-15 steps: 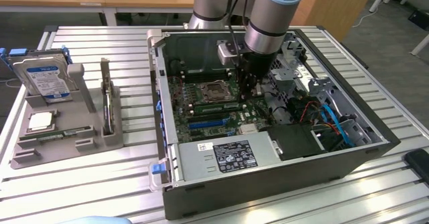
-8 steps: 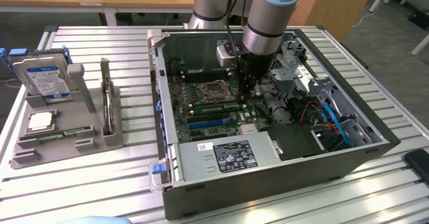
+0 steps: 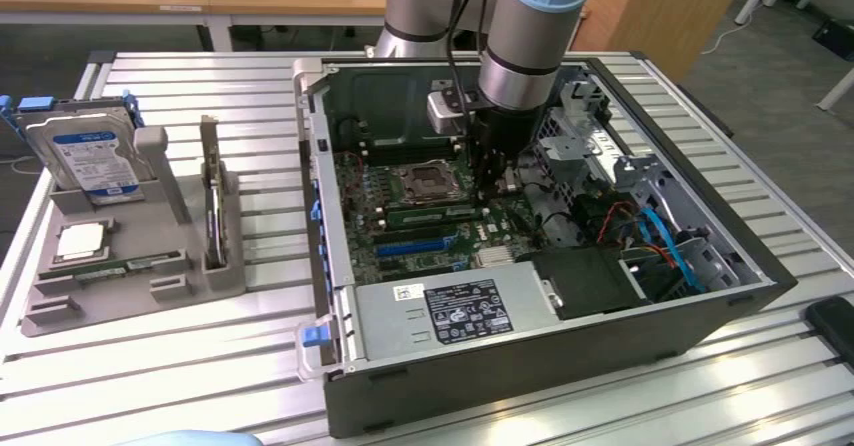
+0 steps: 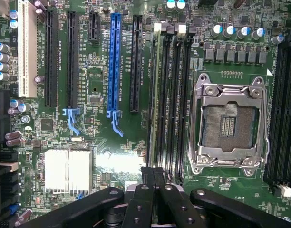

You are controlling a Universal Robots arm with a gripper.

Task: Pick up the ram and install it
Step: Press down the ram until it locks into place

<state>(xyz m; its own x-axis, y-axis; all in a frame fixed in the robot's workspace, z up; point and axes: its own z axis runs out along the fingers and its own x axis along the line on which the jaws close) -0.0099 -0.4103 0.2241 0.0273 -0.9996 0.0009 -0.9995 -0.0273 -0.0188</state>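
Wrist view, starting close: the gripper (image 4: 154,176) has its two fingers pressed together with nothing between them, and their tips are at the near end of the ram (image 4: 157,95), seemingly touching its upper edge. The ram stands on its long edge in the memory slot of the motherboard (image 4: 100,137) nearest to the blue slot (image 4: 114,66), a few slots away from the empty processor socket (image 4: 228,126). Its long axis runs straight away from the gripper, parallel to the side of the socket, with the contact edge down in the slot. I judge it to be light and stiff but fragile: a thin board that should be held by its two flat faces or pushed on its top edge, never bent or touched on the chips. In the exterior view the ram (image 3: 427,212) lies across the board, from that view's left to its right, inside the open computer case (image 3: 534,366). Farther away, near the worktop's (image 3: 200,376) edge at the exterior view's left, a grey holder (image 3: 200,286) carries a second similar stick (image 3: 127,266).
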